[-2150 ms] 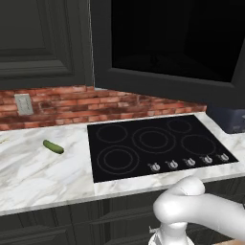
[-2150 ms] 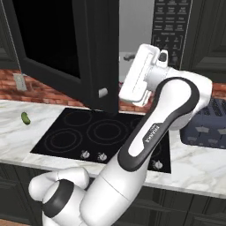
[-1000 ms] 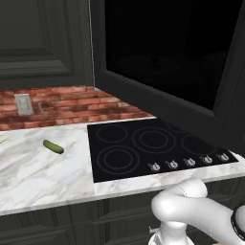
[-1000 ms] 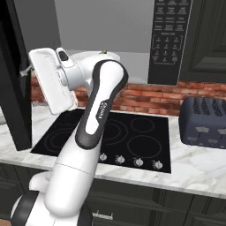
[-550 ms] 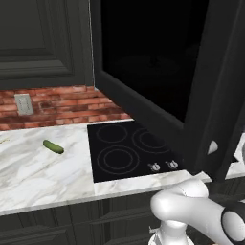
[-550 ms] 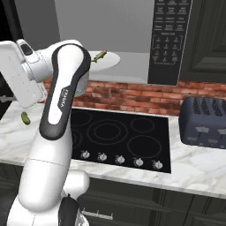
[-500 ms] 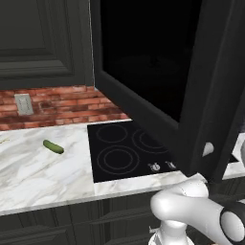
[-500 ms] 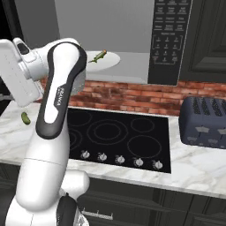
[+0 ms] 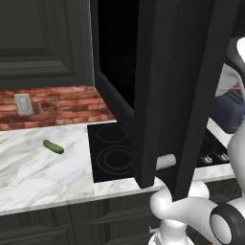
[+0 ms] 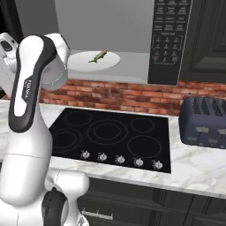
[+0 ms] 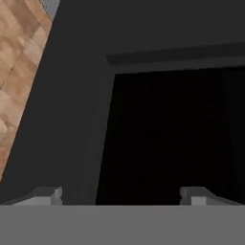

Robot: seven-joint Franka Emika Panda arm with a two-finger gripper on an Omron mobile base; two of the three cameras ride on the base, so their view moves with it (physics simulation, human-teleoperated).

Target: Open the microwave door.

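marble, white with grey veins, tops the bench (image 10: 194, 170) that runs under a red brick backsplash (image 10: 119, 95) and dark panelled cabinets (image 9: 43, 43). set into the bench is the black glass cooktop with ring marks (image 10: 112, 134), the landmark here, with a row of knobs along its front edge.

above the cooktop, the right base view looks into the grey microwave cavity (image 10: 110, 26), where a white round plate (image 10: 95, 62) carries a small green and tan piece of food (image 10: 98, 56); a black keypad panel (image 10: 170, 39) stands at the cavity's right. right of the cooktop sits a dark blue four-slot toaster (image 10: 205, 121). the white arm rises left of the cooktop, its hand running off the picture's left edge.

the left base view shows the wide matte-black microwave door (image 9: 162, 76) swung far out over the cooktop's front, nearly edge-on to the camera. left of the cooktop a small green pickle (image 9: 53, 147) lies on the marble, and a pale wall outlet (image 9: 23, 104) sits in the brick beyond it.

the hand view faces the door's black frame and dark glass up close, wooden floor (image 11: 19, 62) at the left. the pincer (image 11: 119, 195) is spread wide, tips apart, clamped on nothing.
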